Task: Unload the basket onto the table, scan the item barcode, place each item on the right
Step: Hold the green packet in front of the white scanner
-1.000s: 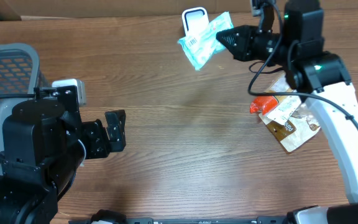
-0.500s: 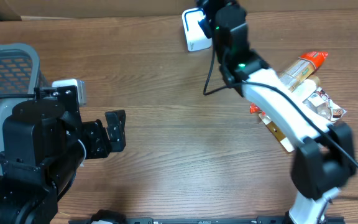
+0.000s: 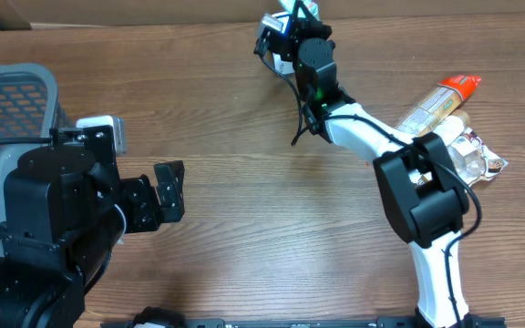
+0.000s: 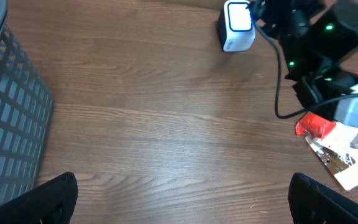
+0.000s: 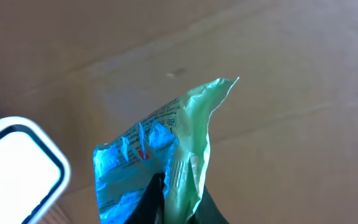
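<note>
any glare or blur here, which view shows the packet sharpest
Right wrist: packet close and sharpest, scanner beside it blown out white, cardboard behind soft. Left wrist: scanner face glares bright, own fingers are dark blurs in the bottom corners. Overhead: even light, no glare, packet barely visible.

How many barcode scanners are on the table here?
1: the white scanner at the table's far edge, just beside the right gripper holding a packet. None seems hidden.

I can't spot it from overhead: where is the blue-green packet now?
In the right wrist view the blue-green packet is pinched in the right gripper, held beside the white scanner at the table's far edge.
</note>
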Motion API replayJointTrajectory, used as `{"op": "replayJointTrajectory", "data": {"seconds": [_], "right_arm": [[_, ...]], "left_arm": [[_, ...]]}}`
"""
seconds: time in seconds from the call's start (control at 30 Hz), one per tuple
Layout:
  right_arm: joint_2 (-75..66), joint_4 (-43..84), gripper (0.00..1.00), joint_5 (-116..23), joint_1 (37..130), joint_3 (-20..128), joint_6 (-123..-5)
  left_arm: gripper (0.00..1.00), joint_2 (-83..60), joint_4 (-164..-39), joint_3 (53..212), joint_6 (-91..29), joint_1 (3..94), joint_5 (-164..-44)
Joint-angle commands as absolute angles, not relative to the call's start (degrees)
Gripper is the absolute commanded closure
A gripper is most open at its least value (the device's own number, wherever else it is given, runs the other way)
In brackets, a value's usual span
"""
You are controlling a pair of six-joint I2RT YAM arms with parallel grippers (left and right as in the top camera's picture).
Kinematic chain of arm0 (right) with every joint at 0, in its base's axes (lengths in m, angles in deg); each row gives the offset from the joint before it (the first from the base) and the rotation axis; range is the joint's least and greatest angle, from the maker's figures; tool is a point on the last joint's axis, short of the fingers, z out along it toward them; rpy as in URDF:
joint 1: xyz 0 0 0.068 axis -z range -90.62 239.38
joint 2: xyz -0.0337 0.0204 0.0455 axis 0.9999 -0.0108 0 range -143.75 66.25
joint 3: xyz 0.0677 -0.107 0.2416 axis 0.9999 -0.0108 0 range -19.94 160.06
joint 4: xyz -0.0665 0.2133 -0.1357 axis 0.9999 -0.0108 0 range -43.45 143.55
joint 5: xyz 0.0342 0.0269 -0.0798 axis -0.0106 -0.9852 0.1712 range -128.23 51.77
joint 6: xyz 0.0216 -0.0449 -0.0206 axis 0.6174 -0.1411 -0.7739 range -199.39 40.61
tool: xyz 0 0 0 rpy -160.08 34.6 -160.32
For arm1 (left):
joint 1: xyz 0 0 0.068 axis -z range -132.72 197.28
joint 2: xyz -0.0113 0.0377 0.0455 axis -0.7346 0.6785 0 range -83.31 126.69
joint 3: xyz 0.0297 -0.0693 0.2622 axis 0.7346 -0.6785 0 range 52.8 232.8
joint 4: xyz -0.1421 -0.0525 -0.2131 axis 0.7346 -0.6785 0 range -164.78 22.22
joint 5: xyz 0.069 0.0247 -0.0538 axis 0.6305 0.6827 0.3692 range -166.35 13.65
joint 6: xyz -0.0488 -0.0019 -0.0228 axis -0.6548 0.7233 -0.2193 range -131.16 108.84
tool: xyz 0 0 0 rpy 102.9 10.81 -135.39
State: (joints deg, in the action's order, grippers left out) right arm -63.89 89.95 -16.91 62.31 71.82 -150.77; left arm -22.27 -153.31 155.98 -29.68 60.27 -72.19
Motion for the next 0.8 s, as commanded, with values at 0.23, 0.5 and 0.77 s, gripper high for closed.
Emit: {"op": "replayJointTrajectory", "data": {"seconds": [0.23,0.5,0.77], "right_arm": [[-68.4,88.7,0.96,-21.4,63.1,79.8,-154.5],[-68.5,83.7,0.96,-22.9,63.7,79.9,-159.8],[-69.8,83.6,0.96,-23.0,63.7,79.9,-160.5]], "left_arm": [[0.01,-22.2,-153.1,156.7,-30.5,60.0,-71.4],[0.0,-22.2,-153.1,156.7,-30.5,60.0,-71.5],[0.0,-22.2,-153.1,156.7,-30.5,60.0,-71.4]]}}
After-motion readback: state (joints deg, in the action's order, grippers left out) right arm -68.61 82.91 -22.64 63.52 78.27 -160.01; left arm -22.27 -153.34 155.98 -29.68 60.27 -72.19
